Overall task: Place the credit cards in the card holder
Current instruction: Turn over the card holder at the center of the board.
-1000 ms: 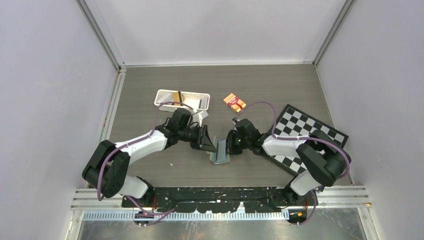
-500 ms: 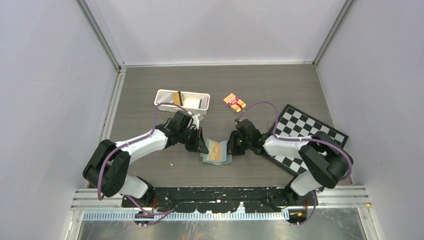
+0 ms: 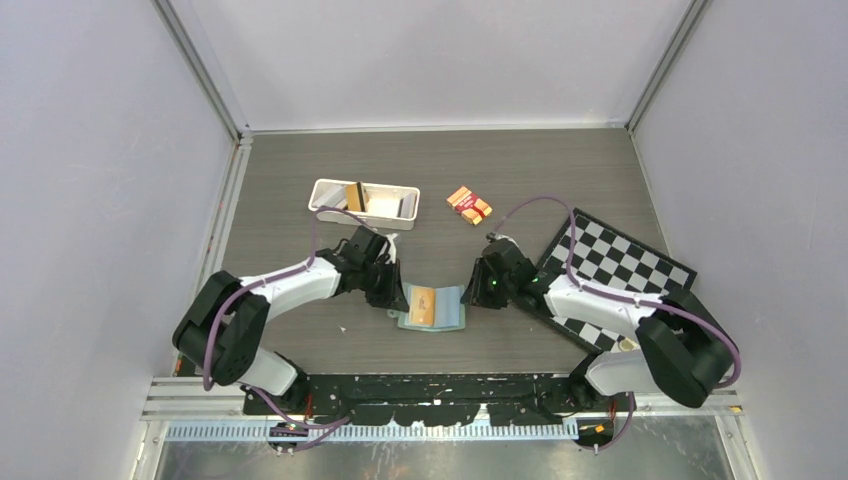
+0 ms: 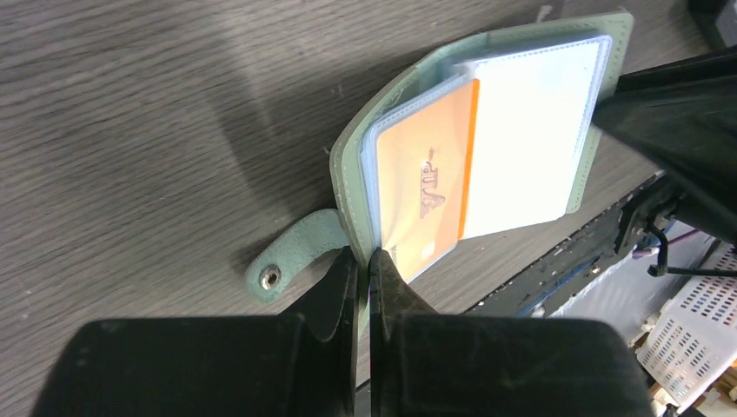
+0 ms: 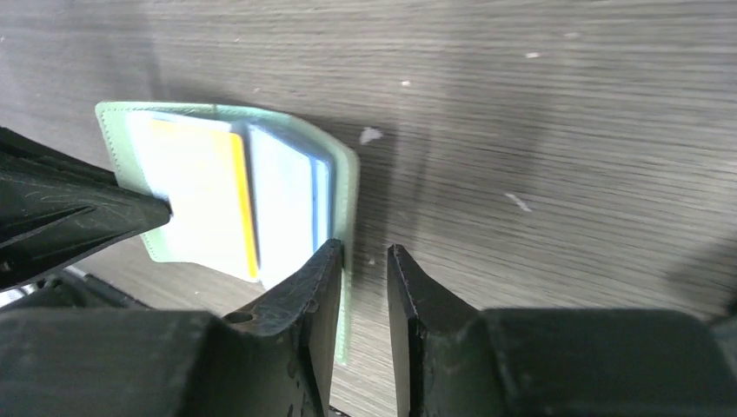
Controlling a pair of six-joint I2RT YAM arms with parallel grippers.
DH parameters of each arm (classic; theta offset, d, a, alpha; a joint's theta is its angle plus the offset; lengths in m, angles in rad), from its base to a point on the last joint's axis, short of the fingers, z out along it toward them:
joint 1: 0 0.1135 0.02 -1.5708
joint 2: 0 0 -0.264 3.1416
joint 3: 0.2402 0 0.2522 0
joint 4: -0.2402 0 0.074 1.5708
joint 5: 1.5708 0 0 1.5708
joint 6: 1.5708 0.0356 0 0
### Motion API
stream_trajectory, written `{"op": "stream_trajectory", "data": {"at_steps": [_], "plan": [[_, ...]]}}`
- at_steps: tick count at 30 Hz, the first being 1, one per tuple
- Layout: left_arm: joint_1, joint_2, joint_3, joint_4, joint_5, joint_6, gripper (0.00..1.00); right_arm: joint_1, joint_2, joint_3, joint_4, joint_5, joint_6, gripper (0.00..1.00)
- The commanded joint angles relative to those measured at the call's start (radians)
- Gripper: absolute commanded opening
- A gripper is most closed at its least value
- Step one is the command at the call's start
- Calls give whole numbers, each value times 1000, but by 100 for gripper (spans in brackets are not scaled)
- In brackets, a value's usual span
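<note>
1. Because its pockets take cards only when spread, the sage-green folding card holder (image 3: 432, 308) lies open and flat on the dark wood-grain table (image 3: 520, 170), between the two sets of jaws.
2. At one cover edge, just beside the clasp tab (image 4: 291, 256), the left jaws are pinched together on the green cover, seemingly to pin that side down.
3. At the opposite cover edge the right jaws stand slightly apart, gripping nothing that shows; they are probably bracing it.
4. One orange-gold credit card (image 4: 426, 191) sits in a clear pocket.
5. Another gold-tan card (image 3: 352, 193) stands in the white rectangular tray (image 3: 390, 185), well apart from the holder, and is probably next.
</note>
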Motion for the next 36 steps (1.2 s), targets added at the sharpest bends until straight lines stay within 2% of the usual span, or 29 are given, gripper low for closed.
{"op": "stream_trajectory", "data": {"at_steps": [1,6,9,15,20,26,36], "plan": [[9,22,7,-40,-62,32,0,-27,-81,33,-125,138,-52,33],[13,27,5,-46,-67,42,7,-41,-130,31,-130,101,-51,39],[14,27,5,-51,-73,46,8,-41,-169,26,-78,-4,-33,39],[14,36,7,-48,-62,46,8,-36,-190,28,14,-107,10,31],[14,45,8,-46,-57,46,8,-16,-99,35,76,-183,30,27],[14,57,12,-45,-47,45,8,11,-8,44,112,-173,45,24],[15,62,16,-48,-46,50,8,10,41,45,95,-144,51,25]]}}
